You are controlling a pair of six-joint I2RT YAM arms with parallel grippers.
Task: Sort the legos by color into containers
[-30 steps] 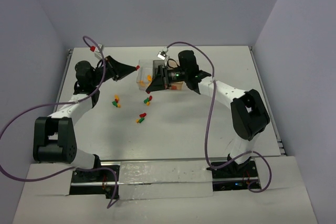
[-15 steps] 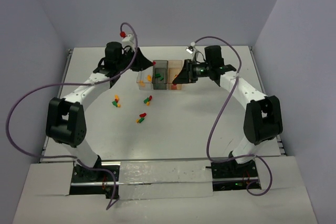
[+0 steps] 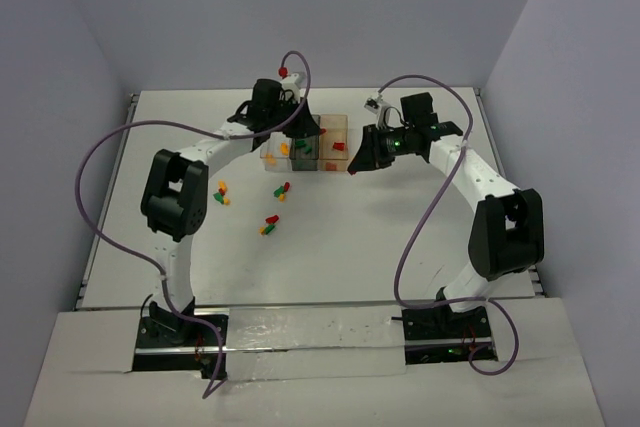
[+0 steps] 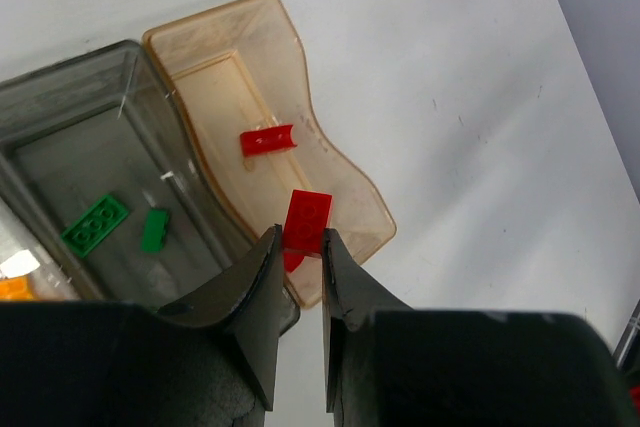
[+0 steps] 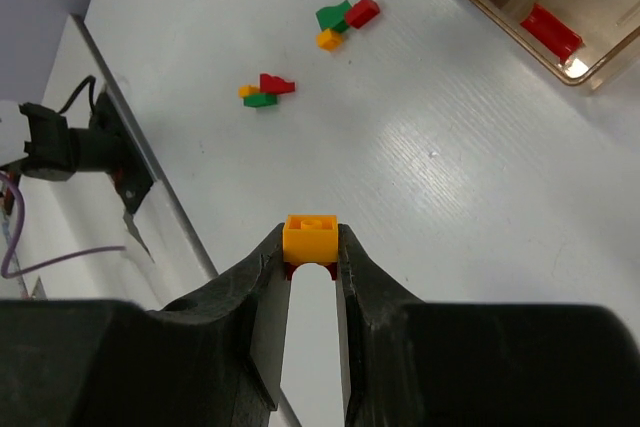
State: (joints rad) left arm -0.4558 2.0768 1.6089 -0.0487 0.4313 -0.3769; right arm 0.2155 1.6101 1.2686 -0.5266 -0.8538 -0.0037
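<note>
Our left gripper, nearly closed, pinches a red plate by its lower edge above the near corner of the amber bin. Two red bricks already lie in that bin. We judge it best to ease toward 11 o'clock in the wrist view before opening, so the plate clears the rim. Our right gripper clamps an orange brick above the table. Seen from above, the clear bin lies at its 9 o'clock.

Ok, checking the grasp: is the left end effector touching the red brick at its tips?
Touching. The left wrist view shows the red brick pinched by the left end effector, no gap either side.
</note>
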